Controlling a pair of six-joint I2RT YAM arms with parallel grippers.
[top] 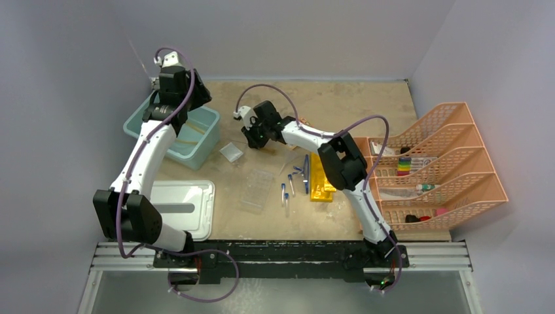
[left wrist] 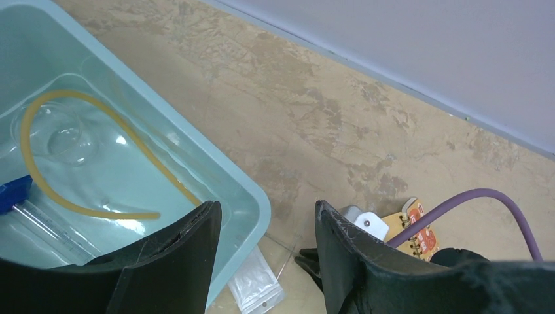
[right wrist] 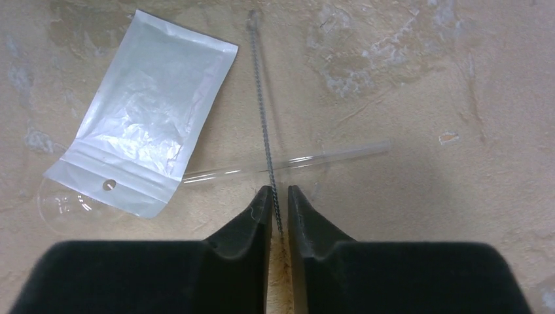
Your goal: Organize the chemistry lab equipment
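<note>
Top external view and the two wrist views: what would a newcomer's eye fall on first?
The salmon-pink mesh organiser on the right of the top view stands out most, then the teal bin at the back left, with the open left hand above its edge. In the right wrist view, the right hand is pinched around the thin brush, which crosses a clear rod beside a bag.

Blue-capped tubes beside yellow racks
</note>
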